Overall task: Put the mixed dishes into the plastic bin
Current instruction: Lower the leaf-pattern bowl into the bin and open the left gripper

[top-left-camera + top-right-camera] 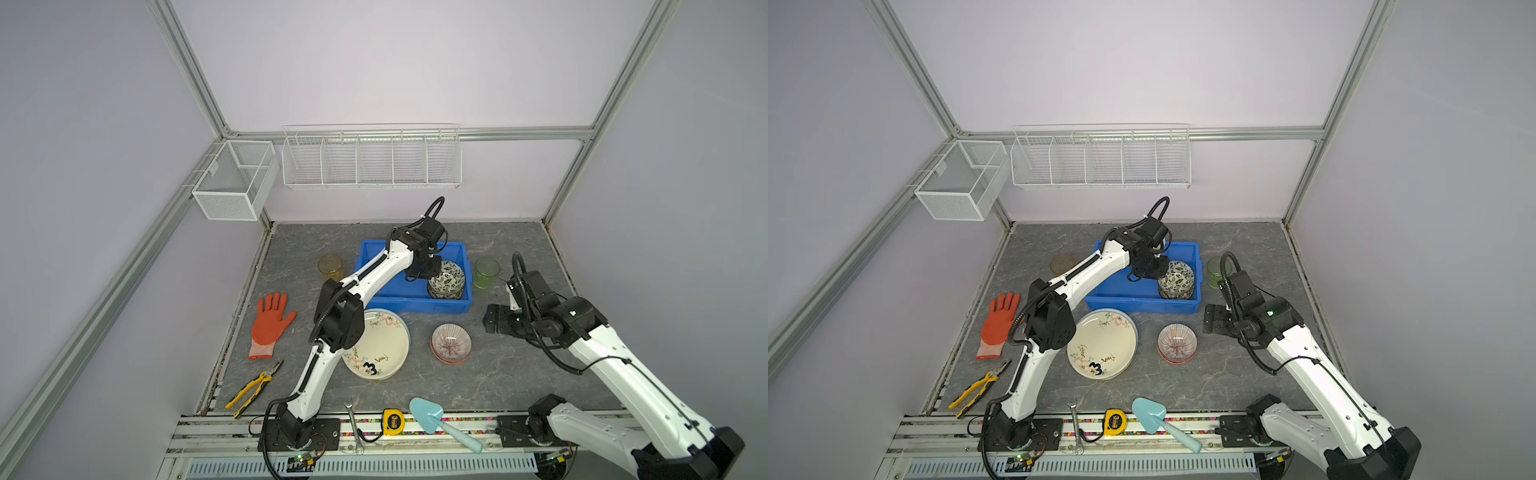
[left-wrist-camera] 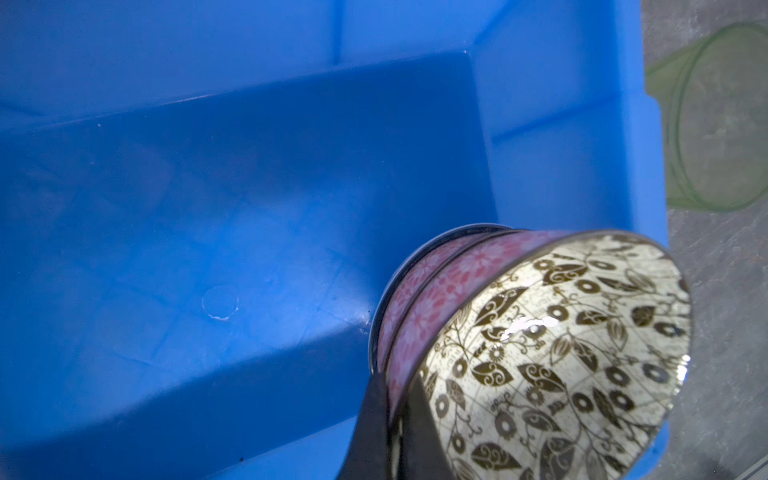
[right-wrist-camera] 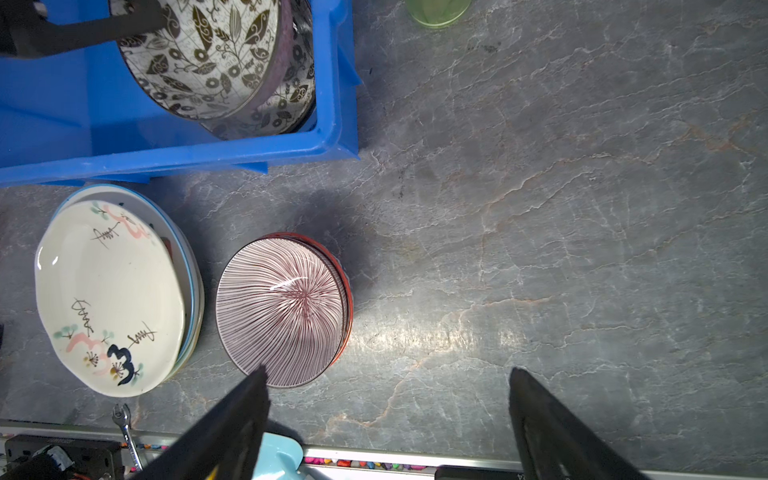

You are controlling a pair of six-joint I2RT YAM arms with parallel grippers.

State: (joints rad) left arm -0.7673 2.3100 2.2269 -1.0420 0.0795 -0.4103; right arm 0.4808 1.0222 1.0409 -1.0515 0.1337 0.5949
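1. The left end effector [image 2: 395,415] is clamped on the rim of the leaf-patterned bowl [image 2: 561,353], pinching one edge only, so the bowl hangs tilted rather than level.
2. That bowl is inside the plastic bin [image 1: 415,305], at its near right corner, over a second leaf-patterned bowl [image 3: 286,104] already sitting there. I cannot tell whether the two touch.
3. Risk: letting go at this tilt could make the held bowl slide off the lower one, or knock hard against it or the bin wall, and ceramic chips easily.
4. Risk: with a one-sided rim grip, the bowl may swing in the fingers during any quick move.
5. The right end effector [image 3: 387,372] has its fingers wide apart, holding nothing, above the worktop [image 3: 540,208]. One finger sits close to the striped bowl [image 3: 282,307]; a careless descent could shove it towards the stacked plates [image 3: 108,291].
6. The plates, striped bowl, green cup [image 1: 486,272] and amber cup [image 1: 330,266] are all outside the bin.
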